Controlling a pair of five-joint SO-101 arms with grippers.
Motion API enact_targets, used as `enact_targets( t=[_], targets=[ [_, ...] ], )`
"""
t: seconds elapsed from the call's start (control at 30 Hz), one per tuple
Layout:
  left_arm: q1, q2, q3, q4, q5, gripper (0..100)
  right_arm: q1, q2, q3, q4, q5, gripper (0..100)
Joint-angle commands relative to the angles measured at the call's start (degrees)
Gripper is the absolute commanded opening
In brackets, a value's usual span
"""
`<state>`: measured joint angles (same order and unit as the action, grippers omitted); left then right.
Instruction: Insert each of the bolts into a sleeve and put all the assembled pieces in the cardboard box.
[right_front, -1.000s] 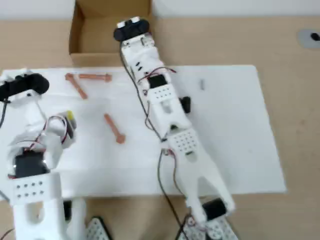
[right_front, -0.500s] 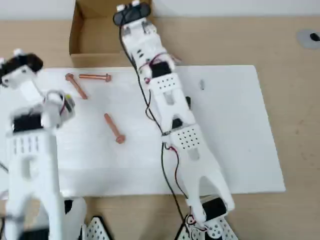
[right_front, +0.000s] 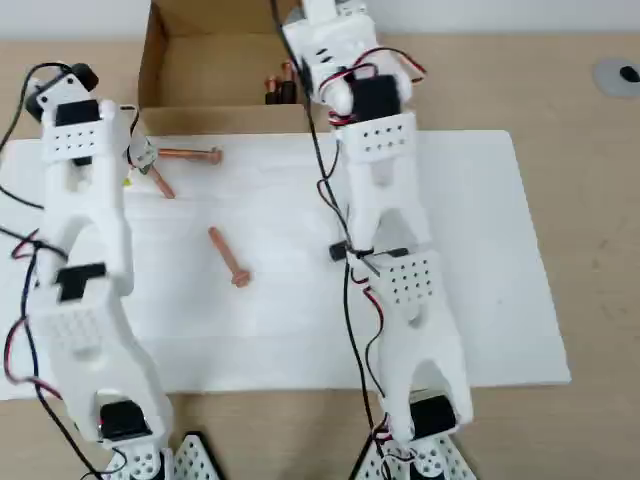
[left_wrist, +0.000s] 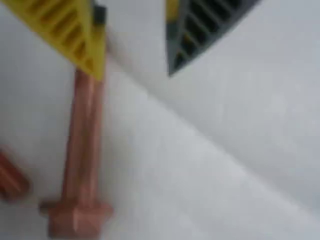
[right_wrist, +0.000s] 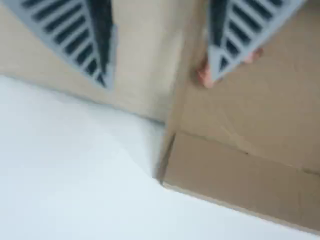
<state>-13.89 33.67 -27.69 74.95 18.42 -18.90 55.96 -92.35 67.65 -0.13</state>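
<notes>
I judge a pick-up step: the left gripper (left_wrist: 134, 65), jaws apart, hangs over 1 copper-coloured hex-head bolt (left_wrist: 82, 150) at far left. Next, it should close on the shaft. The right gripper (right_wrist: 160, 80), jaws apart, is above the brown cardboard box (right_wrist: 240, 170).

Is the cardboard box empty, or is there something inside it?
Not empty. In the high view, copper and dark pieces lie inside the cardboard box, close to one side wall.
</notes>
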Motion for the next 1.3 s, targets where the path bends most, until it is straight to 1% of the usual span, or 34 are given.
enact_targets(
  t=[0.0, 0.2, 0.27, 0.4, 0.63, 0.73, 0.9, 1.0, 1.27],
  targets=[
    [-0.3, 8.8, -15.8, 2.9, 1.1, 9, 1.1, -8.3, -3.2, 4.9, -0.2, 15.9],
    [-0.2, 22.8, -32.6, 3.6, 1.1, 9, 1.0, -11.6, -3.2, 11.1, -0.4, 15.8],
    [-0.2, 25.4, -37.3, 5.5, 2.9, 9, 1.1, -11.7, -3.2, 12.7, -0.3, 15.8],
    [-0.2, 26.9, -46.4, 12.2, 5.1, 9, 1.1, -11.6, -3.1, 13.6, -0.4, 15.8],
    [1.1, 26.9, -66.2, 25.8, 5.2, 9, 1.1, -11.6, -3.1, 13.6, -0.2, 15.7],
    [2.5, 26.3, -65.6, 25.8, 5.3, 9, 1.1, -10.4, -3.1, 13.6, -0.2, 15.7],
    [4.4, 25.8, -57.4, 25.1, 5.6, 9, 1.1, -8.2, -3.1, 13.6, -0.2, 15.7],
    [4.0, 27.4, -54.1, 22.7, 7.6, 9, 1.1, -7.9, -3.1, 13.6, -0.2, 15.7],
    [3.9, 31.9, -53.5, 18.5, 7.6, 9, 1.1, -7.9, -3.1, 13.7, -0.2, 15.7]
  ],
)
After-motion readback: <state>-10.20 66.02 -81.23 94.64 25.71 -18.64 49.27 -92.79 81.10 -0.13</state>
